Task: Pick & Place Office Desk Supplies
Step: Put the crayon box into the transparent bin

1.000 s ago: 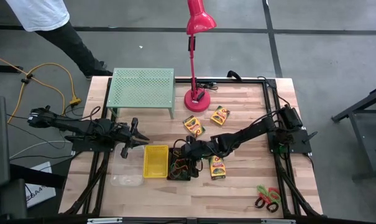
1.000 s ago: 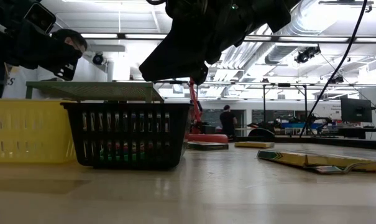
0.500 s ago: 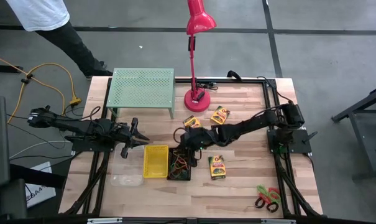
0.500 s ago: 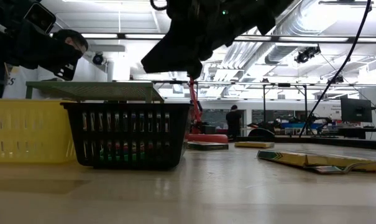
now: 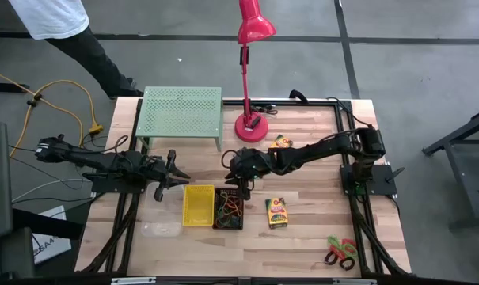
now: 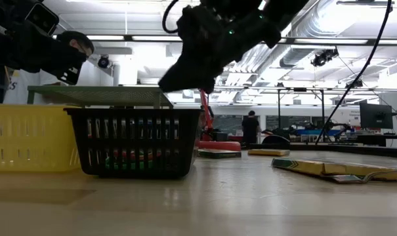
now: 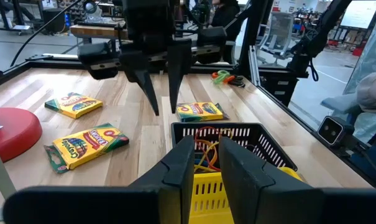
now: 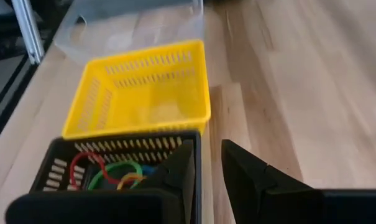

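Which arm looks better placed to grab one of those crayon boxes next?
The right. Its claw hangs open above the table beside the black bin, with crayon boxes lying close by. The left claw waits past the yellow bin, farther from every box.

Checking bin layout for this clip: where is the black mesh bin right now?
In the high view, the black mesh bin sits near the table's middle, against the yellow bin's right side, holding coloured loops.

Pale wood-plank table (image 5: 310, 229); yellow plastic bin (image 5: 198, 205); perforated metal rack (image 5: 181, 110).
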`<state>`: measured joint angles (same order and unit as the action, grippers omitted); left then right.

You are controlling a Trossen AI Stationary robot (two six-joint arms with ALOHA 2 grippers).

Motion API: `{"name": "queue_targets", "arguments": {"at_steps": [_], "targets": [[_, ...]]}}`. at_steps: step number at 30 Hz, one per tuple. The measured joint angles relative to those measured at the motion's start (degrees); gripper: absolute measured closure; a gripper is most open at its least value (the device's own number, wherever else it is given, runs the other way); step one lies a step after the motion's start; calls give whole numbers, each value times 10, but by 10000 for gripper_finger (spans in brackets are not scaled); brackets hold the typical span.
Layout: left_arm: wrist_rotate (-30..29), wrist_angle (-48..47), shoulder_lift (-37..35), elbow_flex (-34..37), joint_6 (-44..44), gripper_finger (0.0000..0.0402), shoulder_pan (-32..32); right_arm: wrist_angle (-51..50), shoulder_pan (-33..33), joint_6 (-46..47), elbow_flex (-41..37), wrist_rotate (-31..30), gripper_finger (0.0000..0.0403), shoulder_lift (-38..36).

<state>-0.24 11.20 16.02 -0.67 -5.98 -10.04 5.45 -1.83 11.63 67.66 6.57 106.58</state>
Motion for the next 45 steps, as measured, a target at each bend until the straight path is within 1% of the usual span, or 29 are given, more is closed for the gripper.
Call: {"name": "queue_targets", "arguments": {"at_steps": [4, 5, 9, 10, 13, 14, 15, 17, 19, 22, 25, 32, 35, 40, 45], "targets": [[0, 0, 0, 0, 0, 330, 0, -41, 0, 21, 1, -19, 333, -14], [0, 0, 0, 0, 0, 330, 0, -65, 0, 21, 0, -25, 333, -23], [0, 0, 0, 0, 0, 330, 0, -101, 0, 24, 1, -86, 333, -45], [0, 0, 0, 0, 0, 330, 0, -121, 0, 32, -1, -96, 333, -55], [0, 0, 0, 0, 0, 330, 0, -122, -1, 50, 3, -135, 333, -64], [0, 0, 1, 0, 0, 330, 0, -145, -1, 57, 1, -140, 333, -72], [0, 0, 0, 0, 0, 330, 0, -161, 0, 63, -1, -143, 333, -75], [0, 0, 1, 0, 0, 330, 0, -164, -4, 66, 2, -148, 333, -76], [0, 1, 2, 0, 0, 330, 0, -198, -11, 80, 0, -153, 333, -76], [0, 2, 3, 0, 0, 330, 0, -235, -13, 120, 0, -132, 333, -83], [0, 6, 3, 0, 0, 330, 0, -247, -19, 153, 1, -122, 333, -86], [0, 9, 3, 0, 0, 330, 0, -254, -24, 169, 0, -123, 333, -84], [0, 9, 3, 0, 0, 330, 0, -256, -23, 184, 0, -134, 333, -84], [0, 9, 3, 0, 0, 330, 0, -289, -22, 218, 0, -175, 333, -84], [0, 9, 3, 0, 0, 330, 0, -328, -22, 269, 0, -182, 333, -84]]}}
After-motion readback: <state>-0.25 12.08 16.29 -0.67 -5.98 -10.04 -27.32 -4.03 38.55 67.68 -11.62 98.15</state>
